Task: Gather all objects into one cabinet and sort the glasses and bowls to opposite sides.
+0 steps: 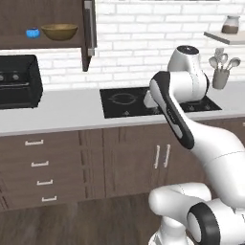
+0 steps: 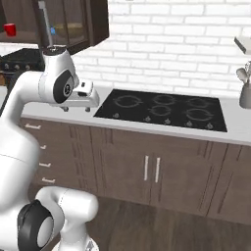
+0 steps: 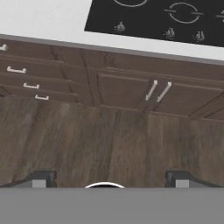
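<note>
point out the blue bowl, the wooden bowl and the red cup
blue bowl [image 1: 32, 33], left base view, on its outer wall, on the cabinet shelf
wooden bowl [image 1: 59, 32], left base view, on its outer side below the rim
red cup [image 2: 10, 30], right base view, on the middle of its side

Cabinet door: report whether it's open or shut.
Open: the cabinet door stands swung out edge-on, baring the blue bowl and wooden bowl inside.

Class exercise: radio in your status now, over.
Fingers spread, holding nothing, over floor. Blue bowl beside wooden bowl on cabinet shelf. Red cup apart. Door open.
</note>
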Controlling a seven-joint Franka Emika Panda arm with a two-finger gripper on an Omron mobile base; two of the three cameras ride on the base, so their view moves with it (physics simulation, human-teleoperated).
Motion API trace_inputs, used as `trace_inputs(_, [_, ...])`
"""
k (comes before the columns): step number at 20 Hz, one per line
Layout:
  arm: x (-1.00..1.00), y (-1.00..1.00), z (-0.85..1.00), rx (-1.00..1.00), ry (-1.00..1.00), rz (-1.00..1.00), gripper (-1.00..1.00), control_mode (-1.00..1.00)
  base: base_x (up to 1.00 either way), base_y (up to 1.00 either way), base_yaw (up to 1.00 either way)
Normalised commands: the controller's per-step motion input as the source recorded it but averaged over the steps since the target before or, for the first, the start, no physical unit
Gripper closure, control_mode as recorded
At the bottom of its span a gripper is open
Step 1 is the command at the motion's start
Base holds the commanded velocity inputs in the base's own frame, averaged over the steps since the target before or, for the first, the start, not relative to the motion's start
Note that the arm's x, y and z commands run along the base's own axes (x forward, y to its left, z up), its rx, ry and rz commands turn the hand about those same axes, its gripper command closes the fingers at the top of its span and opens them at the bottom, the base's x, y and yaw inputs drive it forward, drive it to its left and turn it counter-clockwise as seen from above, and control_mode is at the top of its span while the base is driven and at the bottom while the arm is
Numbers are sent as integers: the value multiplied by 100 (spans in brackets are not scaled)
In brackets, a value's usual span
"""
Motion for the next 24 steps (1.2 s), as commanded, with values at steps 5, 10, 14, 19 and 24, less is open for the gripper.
trace_inputs(5, [0,0,0,0,0,0,-100,100,26,-100,6])
trace_inputs(10, [0,0,0,0,0,0,-100,100,87,-39,3])
trace_inputs(14, [0,0,0,0,0,0,-100,100,100,-10,0])
trace_inputs(19, [0,0,0,0,0,0,-100,100,93,-89,7])
trace_inputs(24, [0,0,0,0,0,0,-100,100,28,-100,-1])
